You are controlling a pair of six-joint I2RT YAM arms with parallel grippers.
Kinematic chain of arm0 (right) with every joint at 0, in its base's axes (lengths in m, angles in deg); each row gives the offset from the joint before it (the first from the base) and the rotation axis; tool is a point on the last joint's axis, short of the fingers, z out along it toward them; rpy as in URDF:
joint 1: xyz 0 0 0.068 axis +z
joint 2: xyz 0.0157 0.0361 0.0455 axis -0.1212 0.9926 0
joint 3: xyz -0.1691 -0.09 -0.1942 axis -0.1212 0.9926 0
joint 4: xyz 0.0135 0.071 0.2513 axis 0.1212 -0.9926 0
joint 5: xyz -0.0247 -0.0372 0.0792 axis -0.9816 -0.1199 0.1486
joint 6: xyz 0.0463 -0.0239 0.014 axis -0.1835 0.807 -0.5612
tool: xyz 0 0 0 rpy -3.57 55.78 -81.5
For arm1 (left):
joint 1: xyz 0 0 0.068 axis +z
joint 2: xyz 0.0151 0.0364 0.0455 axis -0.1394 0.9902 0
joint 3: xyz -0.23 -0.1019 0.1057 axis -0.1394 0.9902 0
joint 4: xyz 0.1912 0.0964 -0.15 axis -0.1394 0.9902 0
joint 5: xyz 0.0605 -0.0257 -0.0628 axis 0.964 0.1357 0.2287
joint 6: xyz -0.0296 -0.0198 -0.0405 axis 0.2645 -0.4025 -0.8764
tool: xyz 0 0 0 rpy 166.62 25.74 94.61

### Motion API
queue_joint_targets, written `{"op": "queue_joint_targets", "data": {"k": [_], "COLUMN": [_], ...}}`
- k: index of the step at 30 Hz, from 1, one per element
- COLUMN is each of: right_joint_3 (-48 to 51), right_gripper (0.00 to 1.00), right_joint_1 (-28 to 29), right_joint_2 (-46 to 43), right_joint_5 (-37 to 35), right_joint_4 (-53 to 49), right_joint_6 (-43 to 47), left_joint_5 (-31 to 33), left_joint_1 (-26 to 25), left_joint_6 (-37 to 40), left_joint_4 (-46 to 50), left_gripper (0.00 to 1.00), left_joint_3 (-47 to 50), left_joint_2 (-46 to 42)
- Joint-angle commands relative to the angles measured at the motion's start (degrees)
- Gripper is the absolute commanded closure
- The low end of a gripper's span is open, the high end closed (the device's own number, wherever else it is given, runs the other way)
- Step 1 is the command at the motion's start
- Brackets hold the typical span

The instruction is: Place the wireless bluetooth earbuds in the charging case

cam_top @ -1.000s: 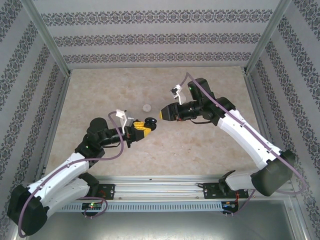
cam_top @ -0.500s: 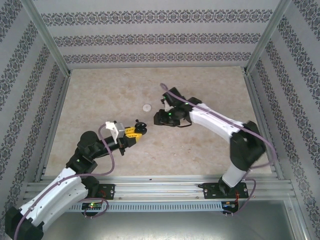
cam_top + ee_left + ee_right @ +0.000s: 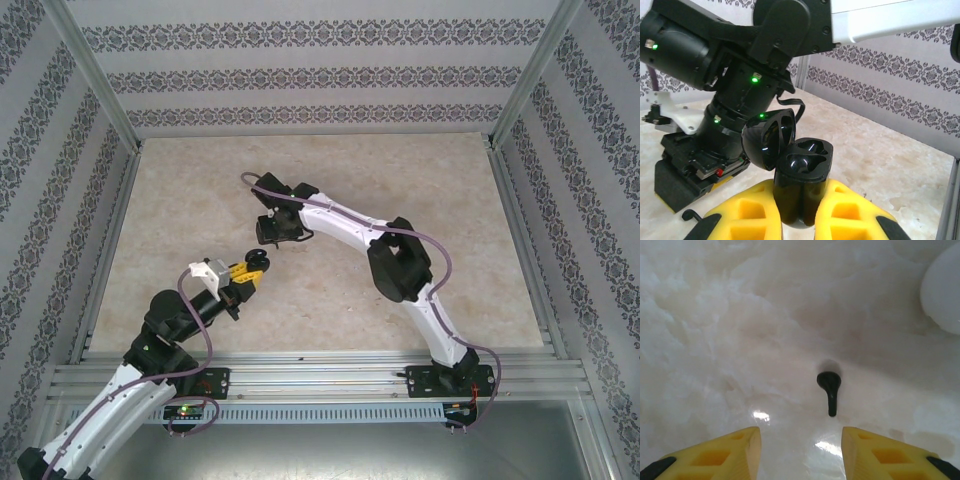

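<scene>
The black charging case [image 3: 802,185] stands upright between my left gripper's [image 3: 800,220] yellow fingers [image 3: 740,220], which are shut on its body. Its lid [image 3: 769,140] is hinged open to the left, and both sockets look empty. From above, the left gripper [image 3: 255,265] with the case [image 3: 259,259] sits left of the table's middle. One black earbud [image 3: 829,385] with a short stem lies on the marble just ahead of my right gripper [image 3: 801,450]. That gripper is open with nothing between its fingers, and it points down at the table [image 3: 268,232] just behind the case.
A whitish rounded object [image 3: 945,290] lies at the upper right of the right wrist view, beyond the earbud. The right arm's black wrist [image 3: 730,90] hangs close behind the case. The patterned walls [image 3: 320,75] and a metal frame [image 3: 110,250] enclose the marble table [image 3: 420,190].
The right arm has swung left across the table and turned its gripper down toward the surface. The left arm has drawn back toward the near left, still holding the case.
</scene>
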Motion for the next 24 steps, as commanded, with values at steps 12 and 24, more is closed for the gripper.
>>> {"op": "queue_joint_targets", "data": {"k": [12, 24], "right_joint_3": [-13.05, -19.07], "right_gripper": [0.51, 0.79], "right_joint_1": [-0.52, -1.36], "right_joint_2": [10.7, 16.06], "right_joint_5": [1.09, 2.88], "right_joint_4": [-11.44, -12.38], "right_joint_6": [3.39, 2.27], "left_joint_5": [-0.97, -2.76], "left_joint_1": [0.21, 0.18], "left_joint_6": [-2.65, -4.1], "left_joint_4": [-3.83, -2.11], "left_gripper": [1.0, 1.0], "left_joint_3": [2.7, 1.79], "left_joint_2": [1.28, 1.2]}}
